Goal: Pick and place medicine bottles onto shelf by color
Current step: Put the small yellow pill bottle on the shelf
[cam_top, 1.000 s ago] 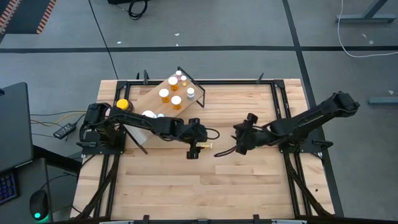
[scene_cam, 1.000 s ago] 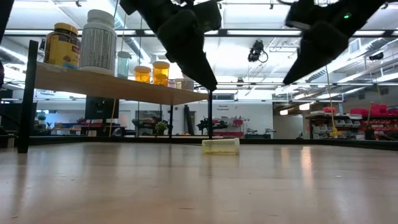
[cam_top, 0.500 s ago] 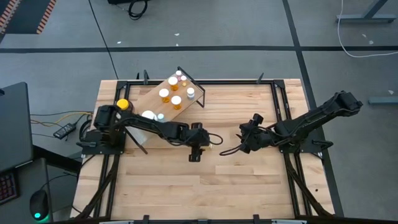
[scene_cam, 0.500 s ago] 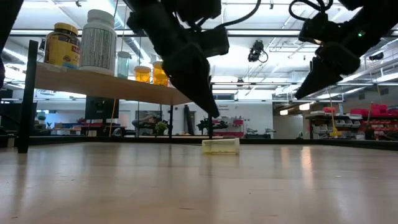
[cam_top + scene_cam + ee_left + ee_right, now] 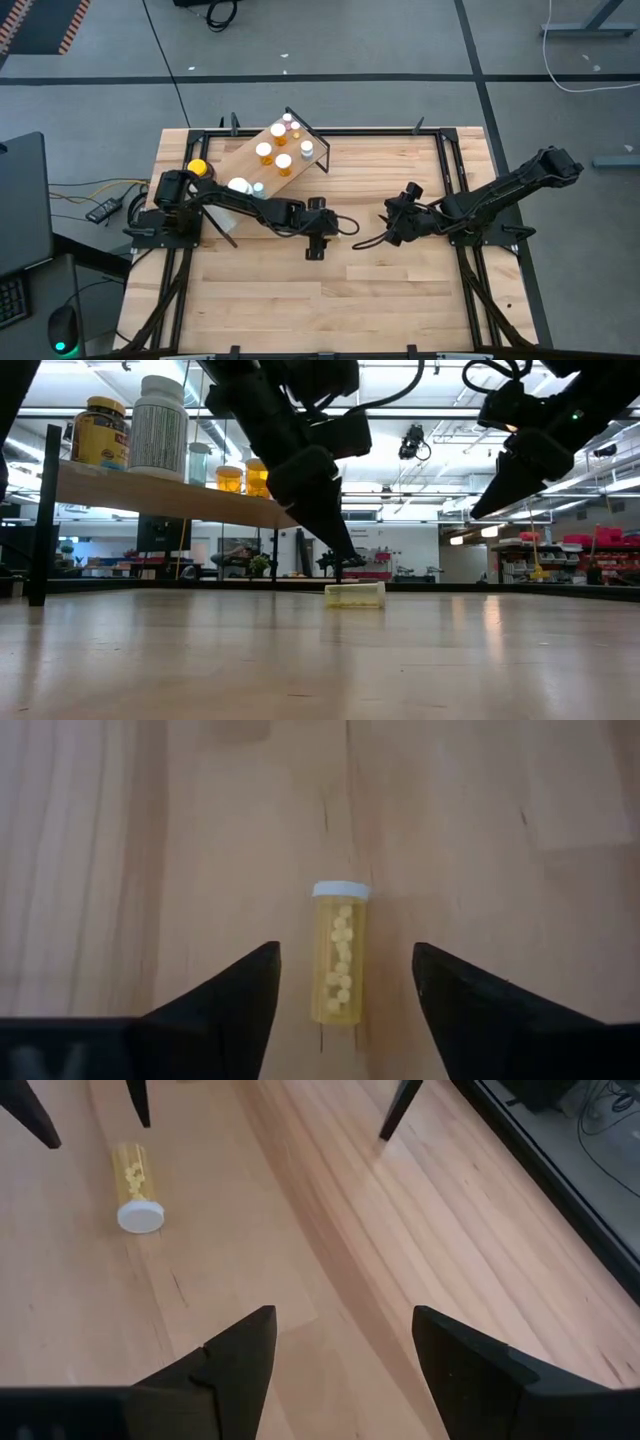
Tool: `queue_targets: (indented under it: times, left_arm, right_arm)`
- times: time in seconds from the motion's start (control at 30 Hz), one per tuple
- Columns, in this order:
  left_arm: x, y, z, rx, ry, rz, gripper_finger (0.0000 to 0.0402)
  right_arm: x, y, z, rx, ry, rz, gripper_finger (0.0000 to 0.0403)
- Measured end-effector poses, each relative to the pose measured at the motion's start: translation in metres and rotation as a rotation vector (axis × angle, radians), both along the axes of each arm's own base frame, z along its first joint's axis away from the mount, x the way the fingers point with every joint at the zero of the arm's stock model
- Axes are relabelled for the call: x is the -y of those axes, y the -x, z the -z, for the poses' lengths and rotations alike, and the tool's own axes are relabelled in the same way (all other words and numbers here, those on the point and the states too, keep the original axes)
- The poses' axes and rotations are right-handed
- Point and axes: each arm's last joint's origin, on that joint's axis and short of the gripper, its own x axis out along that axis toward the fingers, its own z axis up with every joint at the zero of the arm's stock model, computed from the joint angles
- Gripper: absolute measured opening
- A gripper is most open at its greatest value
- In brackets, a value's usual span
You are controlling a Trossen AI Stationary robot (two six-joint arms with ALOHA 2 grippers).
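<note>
Yellow vial [image 5: 339,965]: we see it lying on its side on the tabletop [image 5: 400,300], between the fingers of the left gripper [image 5: 345,982].
Left gripper: fingers apart, not touching it.
Right gripper [image 5: 340,1342]: fingers apart, holding nothing.
Shelf [image 5: 240,160]: other bottles stand there.

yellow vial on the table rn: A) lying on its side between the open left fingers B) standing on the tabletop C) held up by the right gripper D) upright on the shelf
A: the yellow vial lies flat on the tabletop, between the left gripper's open fingers, not gripped.
</note>
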Motion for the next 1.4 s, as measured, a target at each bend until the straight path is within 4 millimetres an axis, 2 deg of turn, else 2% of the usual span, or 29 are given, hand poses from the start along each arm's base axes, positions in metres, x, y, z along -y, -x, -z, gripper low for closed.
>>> queue_targets:
  times: [0.33,0.57,0.9,1.13,1.4]
  left_arm:
    - [0.001,0.000,0.004,-0.014,0.013,-0.015,0.0240]
    - [-0.003,-0.003,0.019,-0.049,0.005,-0.022,0.0244]
    - [-0.006,-0.004,0.019,-0.037,0.019,-0.029,0.0240]
    - [-0.005,-0.009,0.035,-0.057,0.048,-0.001,0.0229]
    - [-0.012,-0.011,0.034,-0.038,0.053,-0.023,0.0228]
  right_arm:
    - [0.001,0.000,0.000,0.000,0.001,0.001,0.0243]
    - [0.001,0.000,0.000,0.002,-0.003,0.005,0.0243]
    - [0.001,-0.001,0.000,0.003,-0.003,0.005,0.0243]
    - [0.001,-0.001,0.000,0.006,-0.005,0.005,0.0243]
    - [0.001,-0.001,0.000,0.009,-0.005,0.005,0.0243]
